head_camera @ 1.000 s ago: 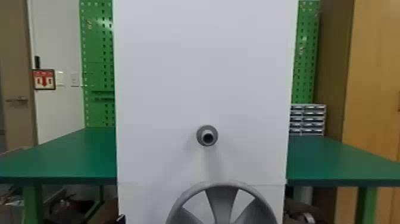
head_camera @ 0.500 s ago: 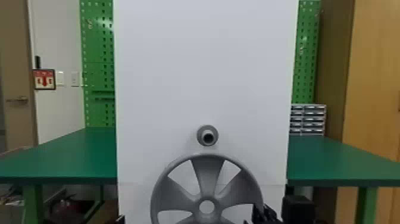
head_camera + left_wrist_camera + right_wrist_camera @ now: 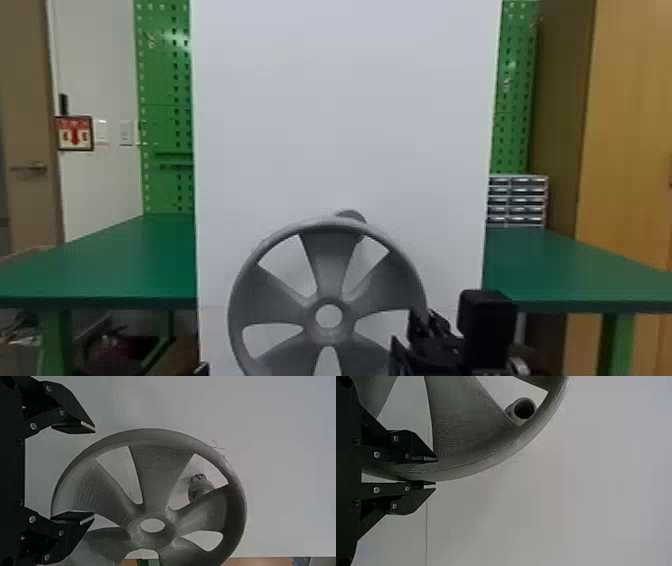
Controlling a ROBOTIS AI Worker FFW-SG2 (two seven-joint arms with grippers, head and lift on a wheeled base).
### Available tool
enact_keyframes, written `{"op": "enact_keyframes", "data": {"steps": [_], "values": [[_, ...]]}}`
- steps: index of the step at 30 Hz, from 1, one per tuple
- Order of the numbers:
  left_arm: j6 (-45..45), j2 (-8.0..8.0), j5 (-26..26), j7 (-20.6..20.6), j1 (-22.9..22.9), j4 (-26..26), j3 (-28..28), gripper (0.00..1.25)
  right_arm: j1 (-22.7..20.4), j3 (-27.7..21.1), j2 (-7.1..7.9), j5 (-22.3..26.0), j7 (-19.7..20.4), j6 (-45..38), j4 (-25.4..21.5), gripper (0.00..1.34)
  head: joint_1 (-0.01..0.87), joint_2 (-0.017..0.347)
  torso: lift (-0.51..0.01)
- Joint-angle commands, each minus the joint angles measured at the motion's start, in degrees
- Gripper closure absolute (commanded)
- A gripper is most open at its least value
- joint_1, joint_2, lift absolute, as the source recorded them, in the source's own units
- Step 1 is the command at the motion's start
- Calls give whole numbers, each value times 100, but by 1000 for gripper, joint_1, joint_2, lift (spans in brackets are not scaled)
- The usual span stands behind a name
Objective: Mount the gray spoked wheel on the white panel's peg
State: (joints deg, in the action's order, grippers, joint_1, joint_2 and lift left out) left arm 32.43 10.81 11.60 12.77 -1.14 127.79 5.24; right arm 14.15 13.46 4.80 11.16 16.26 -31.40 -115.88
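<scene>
One wheel (image 3: 331, 260), one peg (image 3: 199, 488) behind; right jaws clenched on rim (image 3: 470, 469), left jaws spread.

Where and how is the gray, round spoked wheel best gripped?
Probably by its outer rim, from the right and left sides, fingers straddling it: the rim is slim and the wheel stands upright. That leaves the central hub free for the gray peg. The right gripper holds the rim this way.

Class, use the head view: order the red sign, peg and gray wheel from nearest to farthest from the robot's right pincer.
1. Gray wheel: rim held in the right pincer.
2. Peg: partly hidden behind the wheel's top.
3. Red sign: far left, on the wall.
</scene>
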Motion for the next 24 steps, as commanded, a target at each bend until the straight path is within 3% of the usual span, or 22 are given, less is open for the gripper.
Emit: {"op": "enact_keyframes", "data": {"steps": [1, 24], "values": [[0, 0, -8, 6, -9, 0, 4, 476, 88, 60, 39, -17, 88, -129, -181, 1088, 123, -8, -405], [0, 44, -17, -3, 9, 0, 30, 479, 571, -89, 30, 62, 404, -1175, -778, 1088, 123, -8, -405]]}}
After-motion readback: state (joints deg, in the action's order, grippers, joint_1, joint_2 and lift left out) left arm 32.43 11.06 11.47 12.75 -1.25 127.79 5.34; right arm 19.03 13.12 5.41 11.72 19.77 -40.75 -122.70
